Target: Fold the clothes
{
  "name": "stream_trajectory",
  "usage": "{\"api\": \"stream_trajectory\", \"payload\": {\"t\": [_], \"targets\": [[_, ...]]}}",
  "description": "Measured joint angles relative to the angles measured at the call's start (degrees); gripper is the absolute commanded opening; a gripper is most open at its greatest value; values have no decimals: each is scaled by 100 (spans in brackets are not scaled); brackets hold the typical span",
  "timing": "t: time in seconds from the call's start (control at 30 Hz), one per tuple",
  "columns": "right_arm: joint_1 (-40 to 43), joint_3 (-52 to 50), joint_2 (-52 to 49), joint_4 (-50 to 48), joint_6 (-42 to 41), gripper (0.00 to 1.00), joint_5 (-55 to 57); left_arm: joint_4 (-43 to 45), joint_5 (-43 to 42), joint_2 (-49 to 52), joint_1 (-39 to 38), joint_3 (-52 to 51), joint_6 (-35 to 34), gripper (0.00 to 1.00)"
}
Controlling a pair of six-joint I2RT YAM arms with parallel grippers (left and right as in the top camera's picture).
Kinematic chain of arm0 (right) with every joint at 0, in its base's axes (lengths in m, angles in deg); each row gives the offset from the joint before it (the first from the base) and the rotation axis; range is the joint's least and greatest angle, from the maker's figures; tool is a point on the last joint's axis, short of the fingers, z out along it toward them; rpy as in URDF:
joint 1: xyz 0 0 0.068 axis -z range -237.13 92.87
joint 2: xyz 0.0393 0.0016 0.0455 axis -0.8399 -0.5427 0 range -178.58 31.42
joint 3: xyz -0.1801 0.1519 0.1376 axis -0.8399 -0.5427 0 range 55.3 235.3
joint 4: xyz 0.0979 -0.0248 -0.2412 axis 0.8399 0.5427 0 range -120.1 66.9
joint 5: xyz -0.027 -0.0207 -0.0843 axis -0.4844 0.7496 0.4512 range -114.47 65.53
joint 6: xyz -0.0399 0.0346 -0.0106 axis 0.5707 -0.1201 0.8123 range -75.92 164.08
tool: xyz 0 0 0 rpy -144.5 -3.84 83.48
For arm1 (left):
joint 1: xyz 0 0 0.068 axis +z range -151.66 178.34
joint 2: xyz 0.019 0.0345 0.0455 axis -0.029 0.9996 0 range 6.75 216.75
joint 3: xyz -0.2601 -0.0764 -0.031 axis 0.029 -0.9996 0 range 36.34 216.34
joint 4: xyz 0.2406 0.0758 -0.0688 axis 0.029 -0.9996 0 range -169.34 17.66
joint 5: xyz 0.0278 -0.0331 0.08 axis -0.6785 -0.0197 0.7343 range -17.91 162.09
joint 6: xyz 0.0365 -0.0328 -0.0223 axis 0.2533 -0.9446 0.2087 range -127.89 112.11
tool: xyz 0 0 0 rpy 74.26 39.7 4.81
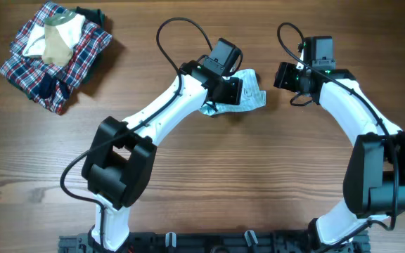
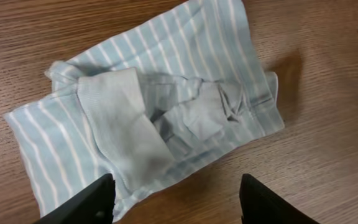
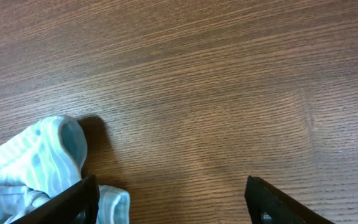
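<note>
Your left claw (image 2: 178,182) hangs apart over the near edge of the striped garment (image 2: 166,106); your right claw (image 3: 173,185), apart too, faces open tabletop (image 3: 229,93).

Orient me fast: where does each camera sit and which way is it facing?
Overhead: fixed above the table, looking straight down; both arms, the striped garment and a plaid pile.
Left wrist: on the left arm, looking down onto the garment; its open left end effector at bottom.
Right wrist: on the right arm, looking down mostly at wood; its open right end effector at bottom.
Shared: all three show the garment.
</note>
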Motion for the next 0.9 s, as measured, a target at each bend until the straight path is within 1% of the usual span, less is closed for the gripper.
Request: {"api": "stream_trajectory", "payload": {"t": [0.1, 0.17, 0.23, 0.27, 0.33, 0.37, 0.43, 0.63, 0.77, 0.9], "targets": [[0, 0, 0, 0, 0, 77, -2, 0, 0, 0, 2, 0, 37, 70], [0, 0, 0, 0, 0, 77, -81, -4, 2, 0, 2, 2, 74, 77], [0, 0, 0, 15, -2, 77, -234, -9, 66, 0, 2, 2, 168, 80], [0, 0, 0, 70, -28, 77, -350, -15, 153, -2, 2, 2, 181, 83], [0, 0, 0, 247, -175, 77, -610, -42, 376, -22, 4, 2, 203, 96], [0, 0, 0, 352, -247, 80, -769, -50, 518, -52, 15, 2, 212, 99], [0, 0, 0, 481, -396, 84, -1097, -59, 673, -122, 74, 2, 197, 100], [-2, 0, 0, 568, -614, 86, -1928, -109, 898, -293, 625, 35, -13, 100], [0, 0, 0, 564, -636, 87, -2153, -319, 901, -345, 1141, 44, -142, 99], [-2, 0, -7, 452, -678, 87, -2361, -468, 789, -363, 1486, 44, -179, 100]]}}
